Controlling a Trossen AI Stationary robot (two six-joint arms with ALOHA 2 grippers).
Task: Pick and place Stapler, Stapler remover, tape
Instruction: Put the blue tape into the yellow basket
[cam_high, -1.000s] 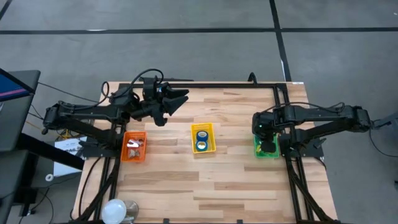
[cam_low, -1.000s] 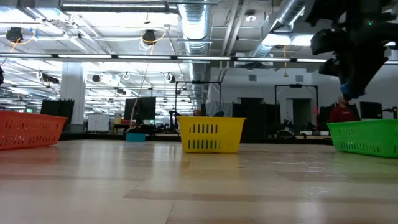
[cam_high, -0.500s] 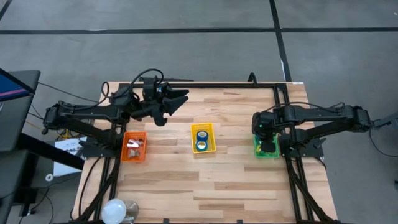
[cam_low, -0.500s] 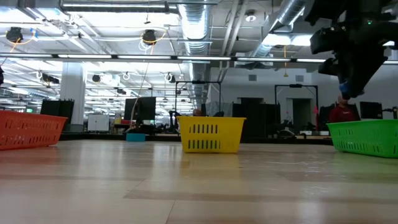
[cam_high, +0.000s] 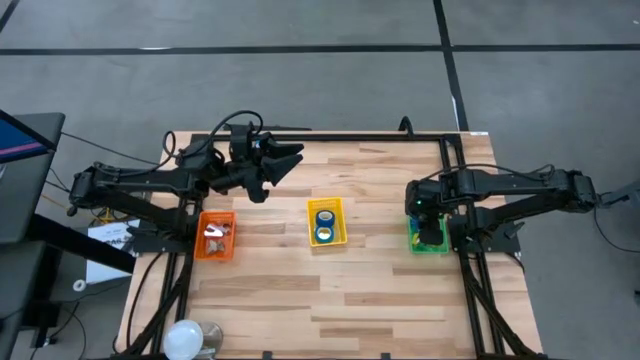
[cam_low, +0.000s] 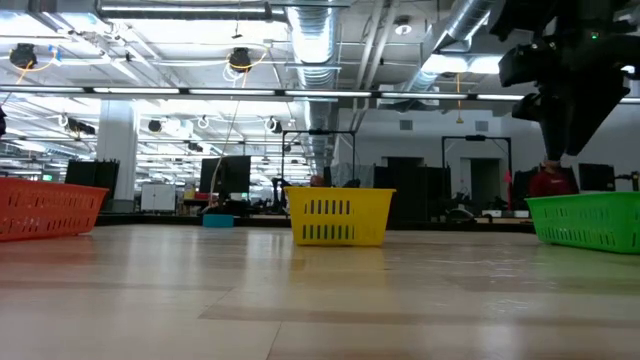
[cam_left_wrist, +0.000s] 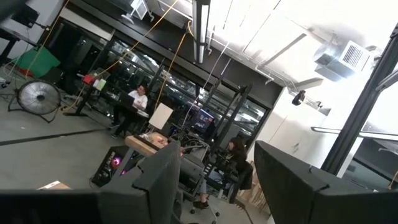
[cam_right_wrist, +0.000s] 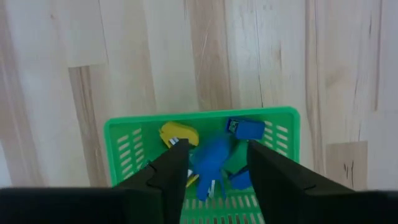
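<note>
Blue stapler (cam_right_wrist: 211, 163) dropped, seemingly below right pincer (cam_right_wrist: 214, 163).

Three baskets (cam_high: 326, 222) in row across table (cam_high: 380, 290) (tape (cam_high: 323, 213) in middle one).

Left dark six-joint arm stretched across the table's far left part, its two-finger left gripper (cam_high: 290, 160) raised, pointing level toward the far right, fingers spread apart, right dark arm folded inward, right gripper (cam_right_wrist: 212, 163) aimed straight down, fingers parted, nothing gripped
</note>
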